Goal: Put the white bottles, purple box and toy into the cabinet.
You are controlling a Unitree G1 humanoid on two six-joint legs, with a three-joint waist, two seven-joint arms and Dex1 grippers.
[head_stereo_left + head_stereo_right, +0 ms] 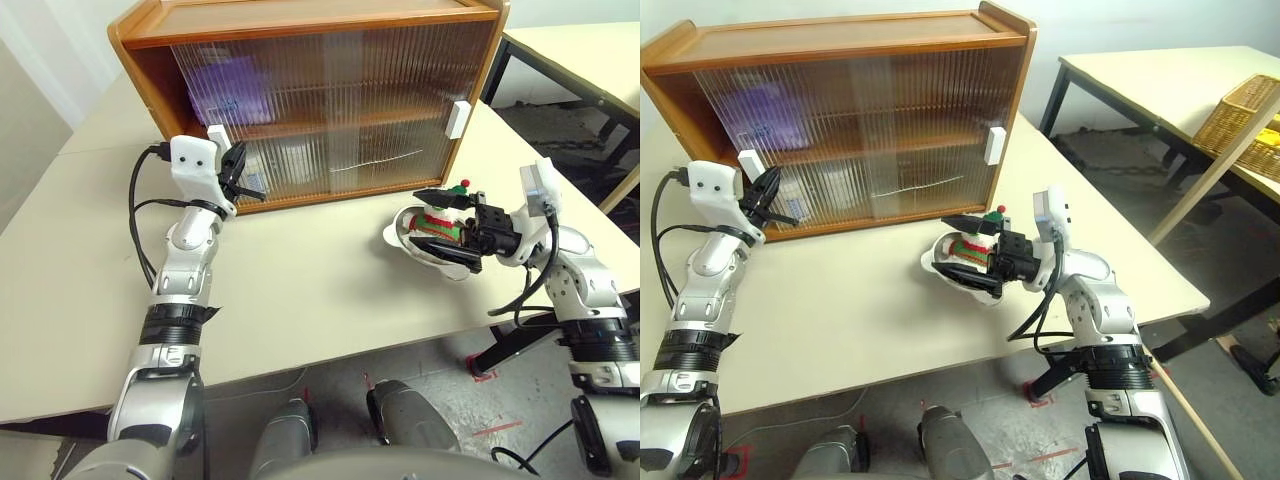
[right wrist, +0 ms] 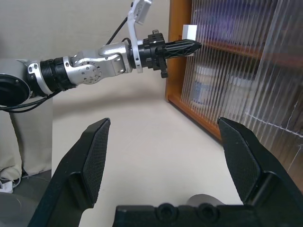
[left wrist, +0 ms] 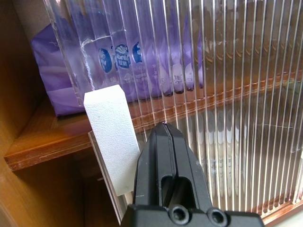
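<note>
Pale desk [image 1: 300, 290] carries cabinet [image 1: 330, 40] | purple box [image 3: 52, 71] on upper shelf | left pincer [image 3: 163, 142] pressed shut beside door handle [image 3: 111, 137], likely to slide it | right pincer [image 1: 458, 225] spread wide near toy [image 1: 440, 222] in bowl [image 1: 398, 240]

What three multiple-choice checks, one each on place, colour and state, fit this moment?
1. Where is the purple box?
A. On the cabinet's upper shelf
B. On the table
C. In the bowl

2. What colour are the door handles?
A. Black
B. White
C. Red

3. How do the right tool's fingers stand?
A. Shut
B. Clamped on a bottle
C. Wide apart

Answers: 1 A, purple shows behind the ribbed door on the upper shelf of the cabinet. 2 B, both blocks on the doors are white. 3 C, the right wrist view shows a wide gap with nothing between the fingers.
</note>
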